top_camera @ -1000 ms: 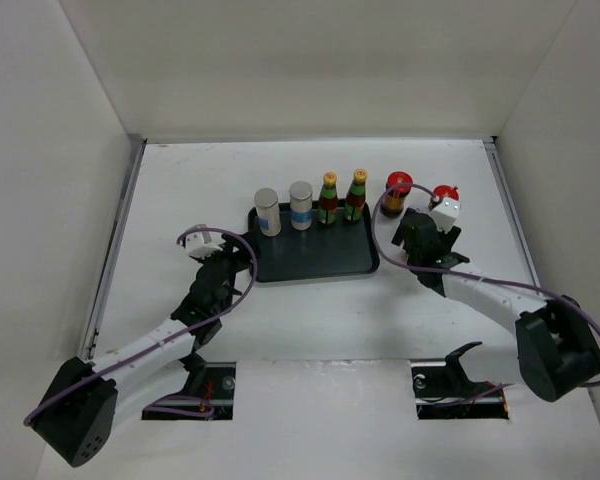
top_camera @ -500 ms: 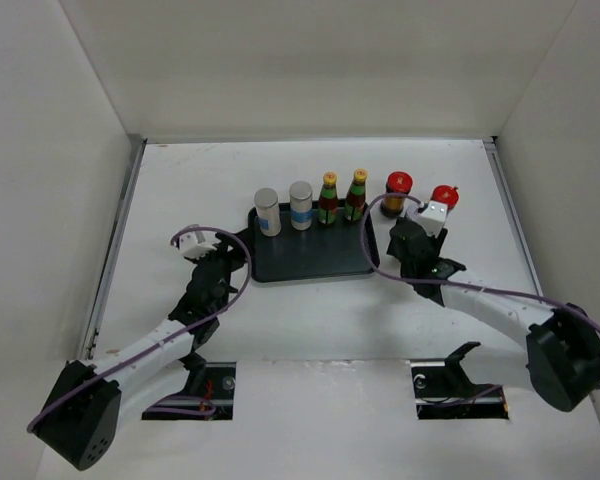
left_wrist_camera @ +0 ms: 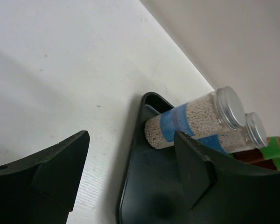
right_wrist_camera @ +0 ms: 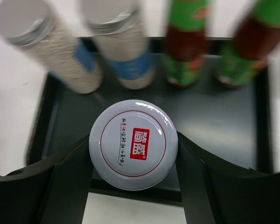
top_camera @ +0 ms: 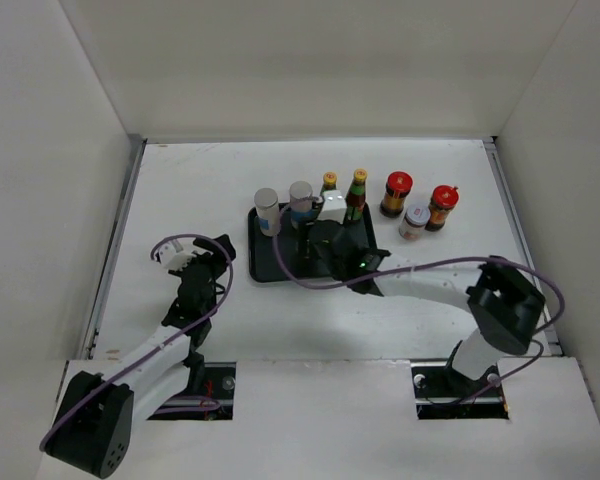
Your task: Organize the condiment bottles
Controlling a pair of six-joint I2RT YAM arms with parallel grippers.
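Observation:
My right gripper (right_wrist_camera: 133, 156) is shut on a white-lidded jar (right_wrist_camera: 133, 144) and holds it over the near part of the black tray (right_wrist_camera: 60, 112). At the tray's far edge stand two silver-topped blue-banded cylinders (right_wrist_camera: 46, 51) (right_wrist_camera: 123, 51) and two green-labelled bottles (right_wrist_camera: 186, 46) (right_wrist_camera: 245, 46). In the top view the right gripper (top_camera: 312, 236) is over the tray (top_camera: 270, 265). Two red-capped bottles (top_camera: 396, 193) (top_camera: 441, 206) and a second white-lidded jar (top_camera: 414, 221) stand on the table right of the tray. My left gripper (top_camera: 216, 252) (left_wrist_camera: 130, 140) is open and empty, left of the tray.
White walls enclose the table on three sides. The left wrist view shows the tray's left corner (left_wrist_camera: 149, 100) and the cylinders (left_wrist_camera: 191, 116). The right arm (top_camera: 430, 280) reaches in from the right over the table and the tray's right part.
My right arm swung left from the red-capped bottles to over the tray, carrying a white-lidded jar. My left gripper drew back left, away from the tray.

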